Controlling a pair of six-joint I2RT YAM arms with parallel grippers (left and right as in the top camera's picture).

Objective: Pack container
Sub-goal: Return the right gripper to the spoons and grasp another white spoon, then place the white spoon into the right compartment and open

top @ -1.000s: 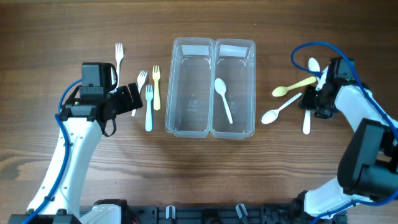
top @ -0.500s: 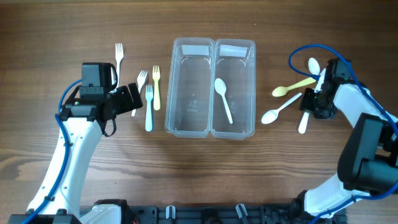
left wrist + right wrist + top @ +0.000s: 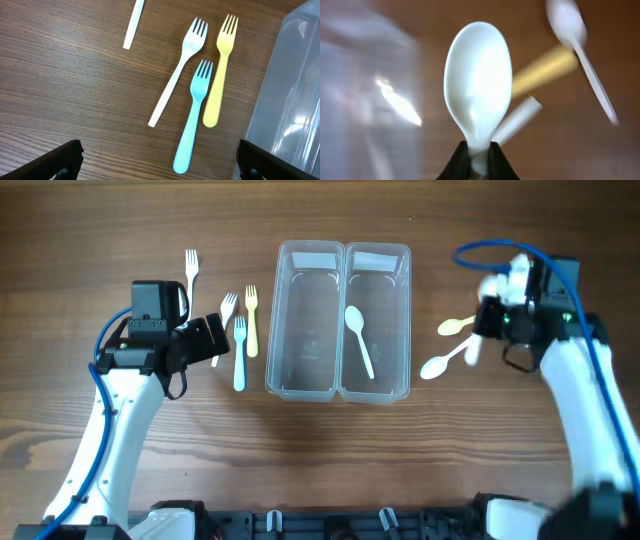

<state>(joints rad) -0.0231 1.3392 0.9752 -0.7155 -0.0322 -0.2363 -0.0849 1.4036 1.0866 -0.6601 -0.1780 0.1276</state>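
Note:
The clear two-compartment container (image 3: 343, 252) stands mid-table; its right half holds one white spoon (image 3: 359, 340), its left half is bare. My right gripper (image 3: 490, 320) is shut on a white spoon (image 3: 477, 80), held above the table just right of the container, blurred by motion. A yellow spoon (image 3: 456, 326) and another white spoon (image 3: 438, 365) lie below it. My left gripper (image 3: 210, 340) is open and empty over the forks: blue fork (image 3: 195, 115), yellow fork (image 3: 222, 75), white fork (image 3: 180, 70).
A second white fork (image 3: 190, 272) lies at the far left, its handle end showing in the left wrist view (image 3: 134, 25). The container wall (image 3: 290, 100) is at the right edge of the left wrist view. Blue cables loop above both arms.
My right gripper has lifted the white spoon off the table and moved it left and away, toward the container. The left arm and the forks have not moved.

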